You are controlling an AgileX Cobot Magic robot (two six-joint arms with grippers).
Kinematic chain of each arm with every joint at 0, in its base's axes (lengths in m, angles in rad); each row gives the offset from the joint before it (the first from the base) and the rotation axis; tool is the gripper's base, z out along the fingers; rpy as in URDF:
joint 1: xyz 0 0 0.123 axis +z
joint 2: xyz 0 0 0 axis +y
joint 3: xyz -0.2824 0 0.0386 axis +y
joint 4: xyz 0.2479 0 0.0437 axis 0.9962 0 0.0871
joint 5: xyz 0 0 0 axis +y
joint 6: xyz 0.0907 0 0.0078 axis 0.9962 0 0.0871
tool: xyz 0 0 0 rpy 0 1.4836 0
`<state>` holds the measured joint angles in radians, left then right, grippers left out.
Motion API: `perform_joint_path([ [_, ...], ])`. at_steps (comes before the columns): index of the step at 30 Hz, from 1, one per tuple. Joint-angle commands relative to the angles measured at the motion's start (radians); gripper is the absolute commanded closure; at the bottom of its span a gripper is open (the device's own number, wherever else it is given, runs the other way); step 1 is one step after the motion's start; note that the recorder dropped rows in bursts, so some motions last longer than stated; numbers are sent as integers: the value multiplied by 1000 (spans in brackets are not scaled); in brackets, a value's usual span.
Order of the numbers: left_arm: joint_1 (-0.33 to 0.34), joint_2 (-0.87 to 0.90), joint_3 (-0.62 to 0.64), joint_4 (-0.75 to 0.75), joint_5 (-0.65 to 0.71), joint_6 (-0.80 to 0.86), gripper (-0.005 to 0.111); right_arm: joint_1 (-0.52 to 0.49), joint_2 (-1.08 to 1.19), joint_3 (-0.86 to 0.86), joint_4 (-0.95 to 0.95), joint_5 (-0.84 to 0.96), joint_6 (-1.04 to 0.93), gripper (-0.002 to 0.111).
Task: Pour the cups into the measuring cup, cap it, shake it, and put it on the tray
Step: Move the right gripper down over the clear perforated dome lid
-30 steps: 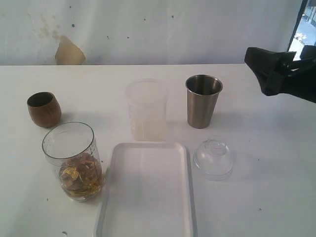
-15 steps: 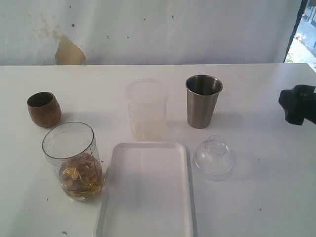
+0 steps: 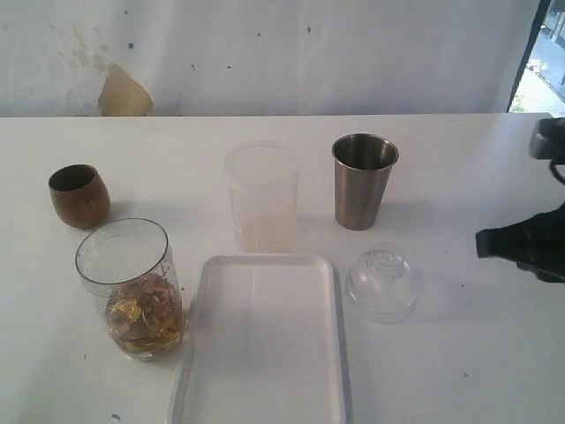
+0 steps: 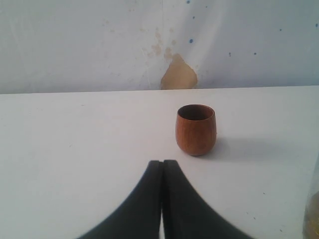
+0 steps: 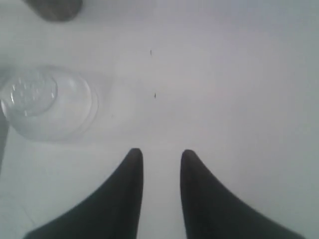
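Observation:
The brown wooden cup stands at the far left, also in the left wrist view just beyond my shut, empty left gripper. The steel tumbler stands upright at the back right of centre. The clear measuring cup at the front left holds gold and brown pieces. The white tray lies in front at the centre. My right gripper comes in from the right edge, only partly open and empty, a short way from a clear dome lid.
A frosted translucent beaker stands behind the tray, between the wooden cup and the tumbler. A stained white wall runs along the table's back edge. The tumbler's base shows at the edge of the right wrist view.
My right arm has swung from the back right corner down along the right edge and now points in toward the dome lid. Nothing on the table has moved.

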<state>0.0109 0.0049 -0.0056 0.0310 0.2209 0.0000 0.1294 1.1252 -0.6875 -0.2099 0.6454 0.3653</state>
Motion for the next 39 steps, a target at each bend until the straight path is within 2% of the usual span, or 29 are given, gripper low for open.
perform_joint_path([
  [1, 4, -5, 6, 3, -11, 0, 107, 3, 115, -137, 73, 253, -256, 82],
  [4, 4, -5, 6, 3, -11, 0, 107, 3, 145, -177, 86, 266, -256, 69],
  [7, 4, -5, 6, 3, -11, 0, 107, 3, 162, -196, 210, 234, -288, 49],
  [9, 4, -5, 6, 3, -11, 0, 107, 3, 190, -223, 343, 231, -373, 41],
  [11, 4, -5, 6, 3, -11, 0, 107, 3, 233, -271, 432, 275, -391, 41],
  [13, 4, -5, 6, 3, -11, 0, 107, 5, 295, -335, 443, 346, -391, 41],
  [17, 4, -5, 6, 3, -11, 0, 107, 38, 420, -486, 405, 455, -391, 41],
  [25, 4, -5, 6, 3, -11, 0, 107, 160, 639, -683, 270, 459, -365, 41],
  [30, 4, -5, 6, 3, -11, 0, 107, 162, 734, -724, 261, 477, -353, 42],
  [39, 4, -5, 6, 3, -11, 0, 107, 162, 776, -724, 216, 463, -335, 43],
])
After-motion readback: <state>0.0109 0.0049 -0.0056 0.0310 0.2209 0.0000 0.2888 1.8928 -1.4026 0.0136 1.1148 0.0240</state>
